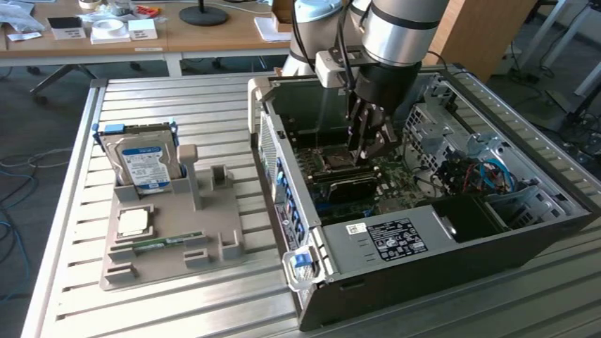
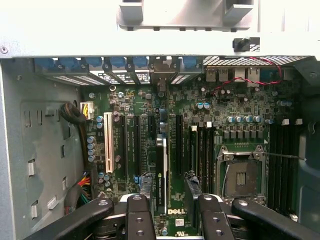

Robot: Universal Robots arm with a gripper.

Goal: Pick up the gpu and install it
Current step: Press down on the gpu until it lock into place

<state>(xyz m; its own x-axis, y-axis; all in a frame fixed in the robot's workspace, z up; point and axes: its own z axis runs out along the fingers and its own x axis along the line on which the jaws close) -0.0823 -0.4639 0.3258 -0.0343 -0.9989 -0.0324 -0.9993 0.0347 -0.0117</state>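
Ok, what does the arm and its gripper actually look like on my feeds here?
The arm is a thick silver-grey tube with a dark band, ending in a black wrist section. A small white box is mounted beside it, with dark cables running down. The gripper is black, with jointed linkage fingers showing round pivot bolts.

I see the gpu (image 1: pixel 352 185) inside the open computer case (image 1: pixel 451 282), a thin black card standing on its long edge on the motherboard (image 1: pixel 413 184), in line with the expansion slots and just beside the processor socket, though I can't tell whether it is fully seated.
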